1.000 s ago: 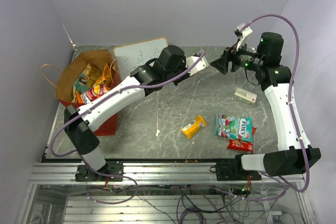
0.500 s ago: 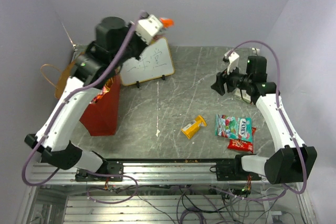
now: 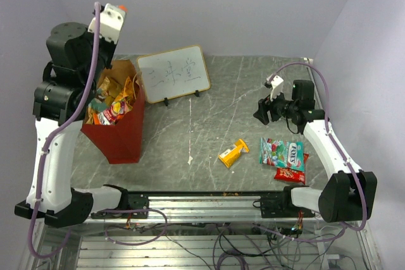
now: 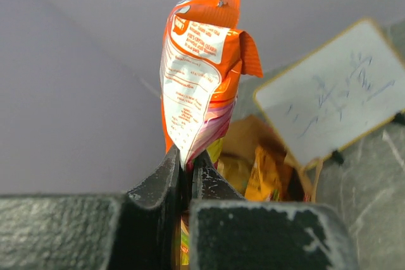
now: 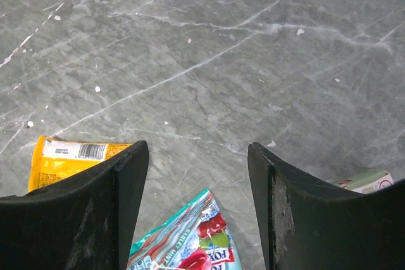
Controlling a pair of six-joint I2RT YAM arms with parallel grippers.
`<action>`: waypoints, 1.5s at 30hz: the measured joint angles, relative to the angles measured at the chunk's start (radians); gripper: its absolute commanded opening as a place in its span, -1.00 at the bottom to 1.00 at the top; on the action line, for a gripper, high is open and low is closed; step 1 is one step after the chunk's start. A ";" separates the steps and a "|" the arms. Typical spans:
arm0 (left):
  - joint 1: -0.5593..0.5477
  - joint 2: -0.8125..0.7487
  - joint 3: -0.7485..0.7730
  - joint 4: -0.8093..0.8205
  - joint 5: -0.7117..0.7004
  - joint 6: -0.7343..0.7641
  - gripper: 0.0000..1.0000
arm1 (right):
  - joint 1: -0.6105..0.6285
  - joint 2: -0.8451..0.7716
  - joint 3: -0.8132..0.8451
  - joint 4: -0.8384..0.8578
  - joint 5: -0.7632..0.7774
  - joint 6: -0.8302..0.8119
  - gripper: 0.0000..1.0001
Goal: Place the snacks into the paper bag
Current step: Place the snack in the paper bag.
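Note:
My left gripper [image 3: 116,13] is raised high above the open mouth of the paper bag [image 3: 121,136], shut on the lower end of an orange snack packet [image 4: 204,61] that stands up from the jaws. The bag is red outside and brown inside [image 4: 261,136], with several snacks [image 3: 109,102] in it. On the table lie a yellow packet [image 3: 232,153], a teal-white candy bag [image 3: 282,153] and a red pack [image 3: 290,174]. My right gripper [image 3: 262,112] hangs open over the table, the candy bag's corner [image 5: 190,241] just below its jaws, the yellow packet [image 5: 66,156] to their left.
A white framed board with writing [image 3: 173,74] stands propped behind the bag, to its right. A corner of a small white box [image 5: 369,180] shows by my right finger. The side walls stand close to both arms.
My left arm has swung from the table's middle back to the left and up over the bag, carrying the orange packet. My right arm has dropped lower, toward the candy bag.

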 measured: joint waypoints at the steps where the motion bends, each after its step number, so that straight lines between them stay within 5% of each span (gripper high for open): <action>1: 0.001 -0.013 -0.023 -0.023 -0.025 0.010 -0.86 | -0.002 -0.002 -0.005 0.012 0.000 0.000 0.28; 11: 0.062 -0.036 -0.231 -0.289 -0.077 0.069 -0.86 | -0.018 -0.007 -0.037 0.048 -0.002 0.000 0.28; 23: 0.470 0.140 -0.102 -0.562 0.258 0.129 -0.86 | -0.021 -0.008 -0.040 0.048 -0.005 -0.001 0.28; 36: 0.489 0.372 0.037 -0.644 0.493 0.014 -0.83 | -0.021 -0.008 -0.040 0.044 -0.020 -0.004 0.30; 45: 0.489 0.411 -0.080 -0.610 0.538 -0.044 -0.66 | -0.020 -0.007 -0.040 0.031 -0.018 -0.020 0.32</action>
